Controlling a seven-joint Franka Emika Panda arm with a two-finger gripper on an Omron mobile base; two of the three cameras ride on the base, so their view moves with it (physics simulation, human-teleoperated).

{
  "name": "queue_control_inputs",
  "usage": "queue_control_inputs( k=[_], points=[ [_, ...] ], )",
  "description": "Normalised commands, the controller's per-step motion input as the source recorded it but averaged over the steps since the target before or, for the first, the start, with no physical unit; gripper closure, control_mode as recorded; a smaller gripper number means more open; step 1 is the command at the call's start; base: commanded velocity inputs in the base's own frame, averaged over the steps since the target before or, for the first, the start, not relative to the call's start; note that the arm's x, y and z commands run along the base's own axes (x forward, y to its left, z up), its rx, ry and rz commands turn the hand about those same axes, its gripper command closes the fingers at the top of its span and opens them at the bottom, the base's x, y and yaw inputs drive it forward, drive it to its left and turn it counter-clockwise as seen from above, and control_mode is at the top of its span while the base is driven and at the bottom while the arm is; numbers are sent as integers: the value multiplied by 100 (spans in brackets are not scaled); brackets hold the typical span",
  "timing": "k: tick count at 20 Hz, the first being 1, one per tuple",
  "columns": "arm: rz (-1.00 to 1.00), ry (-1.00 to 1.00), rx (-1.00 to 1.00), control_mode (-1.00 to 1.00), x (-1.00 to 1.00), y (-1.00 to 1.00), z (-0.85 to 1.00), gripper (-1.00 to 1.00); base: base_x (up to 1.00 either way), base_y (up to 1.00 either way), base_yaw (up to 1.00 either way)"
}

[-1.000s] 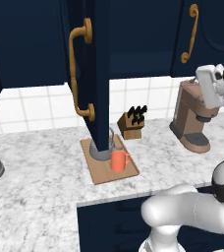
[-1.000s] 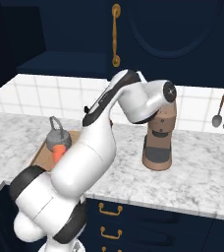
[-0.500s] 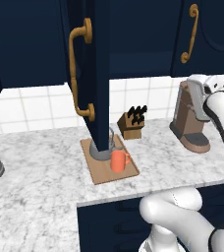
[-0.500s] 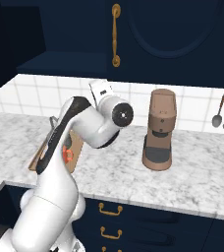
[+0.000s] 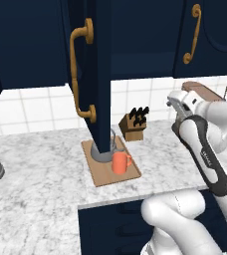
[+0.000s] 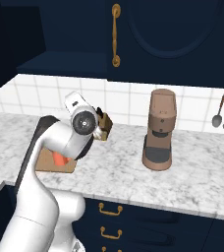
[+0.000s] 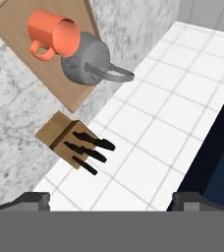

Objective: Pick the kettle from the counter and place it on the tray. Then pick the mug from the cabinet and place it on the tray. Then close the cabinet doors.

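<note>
kettle (image 7: 86,61) and mug (image 7: 52,34) both sit on the tray (image 7: 15,29), side by side and touching or nearly so, so by the look of it only the last step is left: closing the cabinet doors. one cabinet door (image 5: 98,74) hangs open, edge-on, right over the tray on the marbled surface (image 5: 36,194), its brass handle (image 5: 80,74) facing left. the gripper (image 7: 109,199) is raised near the backsplash, jaws apart and holding nothing, looking down on the knife block (image 7: 62,135). next move, i'd say: swing round to that door's outer face and push it shut. watch the knife block and the brown coffee machine (image 6: 160,130) nearby; the arm's own elbow (image 5: 200,149) crowds the space.
</note>
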Motion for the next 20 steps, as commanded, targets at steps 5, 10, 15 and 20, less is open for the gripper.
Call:
queue_control_inputs(
  k=[5, 10, 15, 20],
  points=[
    [-2, 6, -18, -100, 1, 31, -32, -100, 0, 0, 0],
    [-3, -16, -8, -100, -39, 19, -22, -100, 0, 0, 0],
    [-14, -36, -14, -100, -72, 63, -28, -100, 0, 0, 0],
    [-35, -29, -14, -100, -59, 65, -26, -100, 0, 0, 0]
  ],
)
